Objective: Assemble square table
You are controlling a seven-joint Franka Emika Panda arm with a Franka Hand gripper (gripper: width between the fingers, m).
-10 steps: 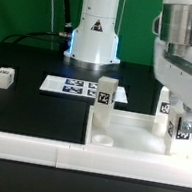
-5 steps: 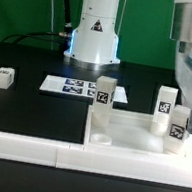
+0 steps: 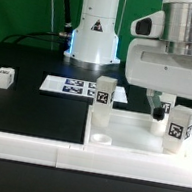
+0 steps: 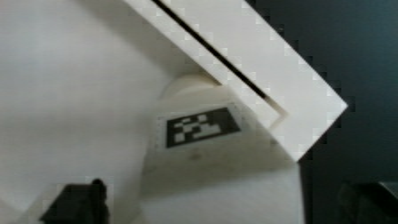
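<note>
Evidently the gripper [image 3: 164, 101] hung wide open and empty right above the upright leg [image 4: 201, 130] standing near the near corner of the square table's slab [image 3: 133, 137] on the exterior view's right, the leg's long axis pointing up between the spread jaws.

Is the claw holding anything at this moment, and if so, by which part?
Nothing is held. In the wrist view the claw is open, and the small white tagged plastic leg seen between its fingers touches neither of them.
</note>
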